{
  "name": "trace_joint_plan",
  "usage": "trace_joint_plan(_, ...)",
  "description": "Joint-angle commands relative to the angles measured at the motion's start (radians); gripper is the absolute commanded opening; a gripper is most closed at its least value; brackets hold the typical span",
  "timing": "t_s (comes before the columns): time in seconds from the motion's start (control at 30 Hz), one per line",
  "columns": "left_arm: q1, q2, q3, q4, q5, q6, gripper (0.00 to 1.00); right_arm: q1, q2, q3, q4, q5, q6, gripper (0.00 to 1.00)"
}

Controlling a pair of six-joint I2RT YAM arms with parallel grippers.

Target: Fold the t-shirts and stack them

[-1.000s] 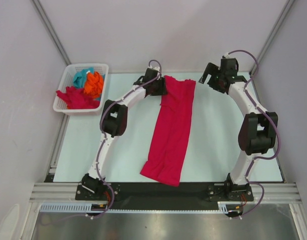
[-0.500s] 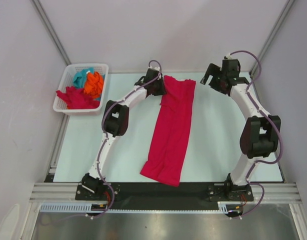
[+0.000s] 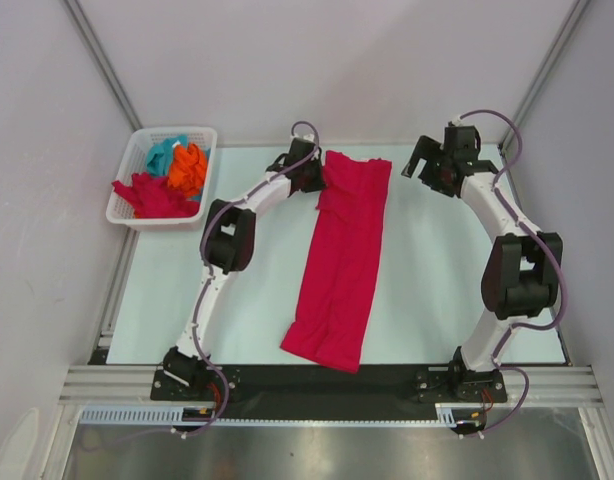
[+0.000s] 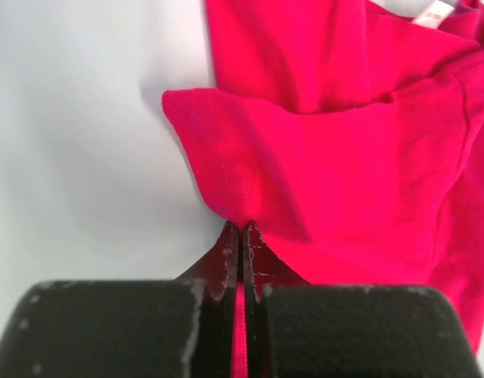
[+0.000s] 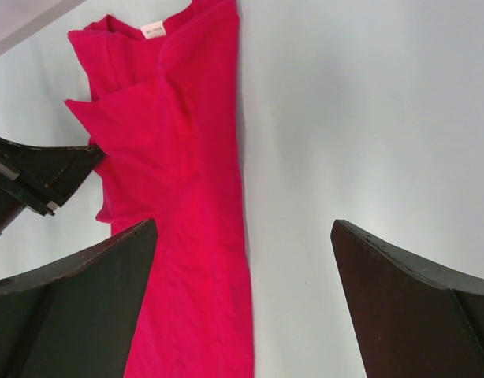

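L arm point(image 3: 227, 238) is reaching far fwd, elbow bent. L gripper point(image 4: 240, 228) is pinching shirt point(image 4: 344, 157) edge, jaws pressed together. R arm point(image 3: 515, 270) is extending fwd likewise. R gripper point(image 5: 243, 227) is hovering, jaws spread wide.

Table point(image 3: 437, 260) open R of shirt point(image 3: 342, 260); basket point(image 3: 122, 215) blocks far-L corner.

The top camera looks steeply down over the table point(image 3: 427, 290). Each wrist camera looks out past its own fingers point(image 4: 220, 272), the left one closest. All three share the crimson t-shirt point(image 3: 342, 260) at its collar end.
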Motion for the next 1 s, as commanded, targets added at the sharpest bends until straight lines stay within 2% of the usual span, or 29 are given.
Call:
trace_joint_plan(0.0,0.054,-0.102,-0.043,0.01,-0.095,0.027,0.0,0.004,0.017,-0.01,0.037,-0.014,0.007,1.0)
trace_joint_plan(0.3,0.095,-0.2,-0.223,0.067,-0.132,0.035,0.0,0.028,0.086,-0.002,0.051,-0.026,0.007,1.0)
trace_joint_plan(0.67,0.108,-0.211,-0.223,0.052,-0.115,0.064,0.02,0.091,0.172,0.042,0.036,-0.118,-0.032,1.0)
trace_joint_plan(0.77,0.114,-0.24,-0.214,0.032,-0.081,0.106,0.33,0.115,0.149,0.042,-0.002,-0.161,-0.054,1.0)
trace_joint_plan(0.8,0.115,-0.279,-0.212,0.009,-0.092,0.135,0.56,0.126,0.134,0.039,-0.018,-0.161,-0.065,1.0)
trace_joint_plan(0.83,0.115,-0.307,-0.212,-0.005,-0.098,0.152,0.66,0.135,0.096,0.019,-0.03,-0.161,-0.072,1.0)
trace_joint_plan(0.9,0.117,-0.42,-0.232,-0.04,-0.104,0.178,0.77,0.171,0.036,-0.03,-0.05,-0.158,-0.068,1.0)
trace_joint_plan(0.93,0.117,-0.48,-0.255,-0.046,-0.133,0.169,0.8,0.183,-0.037,-0.113,-0.033,-0.163,-0.054,1.0)
trace_joint_plan(0.97,0.114,-0.539,-0.346,-0.043,-0.127,0.15,0.85,0.206,-0.07,-0.155,-0.03,-0.169,-0.034,1.0)
